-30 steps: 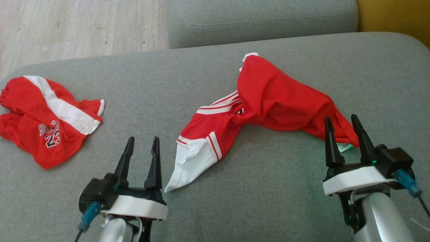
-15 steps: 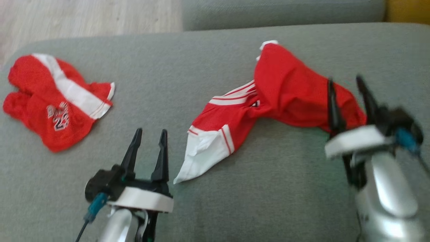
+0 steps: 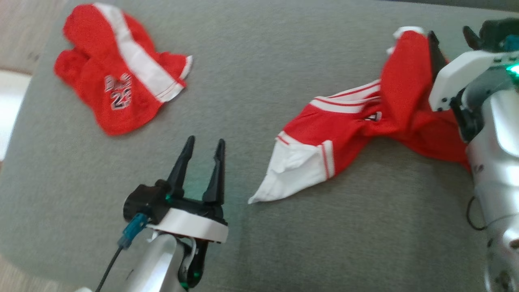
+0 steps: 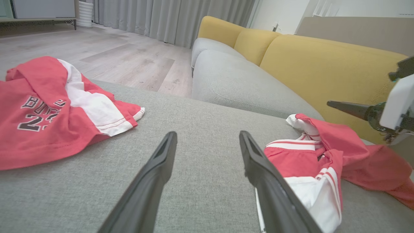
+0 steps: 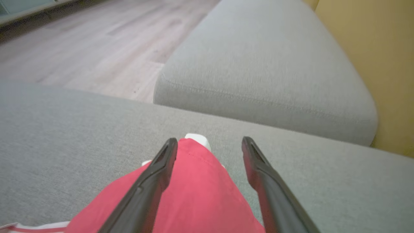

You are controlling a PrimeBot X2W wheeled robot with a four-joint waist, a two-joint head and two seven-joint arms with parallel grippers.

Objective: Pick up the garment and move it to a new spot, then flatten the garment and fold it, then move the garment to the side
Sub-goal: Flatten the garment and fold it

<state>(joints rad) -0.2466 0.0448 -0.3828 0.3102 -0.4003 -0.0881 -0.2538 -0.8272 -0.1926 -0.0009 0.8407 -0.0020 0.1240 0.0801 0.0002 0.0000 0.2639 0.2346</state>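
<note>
Below spread right hand (image 5: 209, 139): red garment (image 5: 197, 194) end.

- Wide bare strip of grey cushion (image 3: 251, 81) between numbered red garment (image 3: 113, 81) at left and striped red garment (image 3: 357, 121) at right: free passage.
- Left end effector (image 3: 205, 140) over this strip, fingers apart, nothing before them.
- Near edge of cushion in front of striped red garment also bare.
- Right end effector (image 3: 448, 31), fingers apart, above far end of striped red garment; its arm covers part of cloth.
- Beyond: short bare cushion, then second grey cushion (image 5: 258, 64); yellow backrest (image 4: 323, 64) closes right side.
- Left side open to wooden floor (image 4: 129, 61).
</note>
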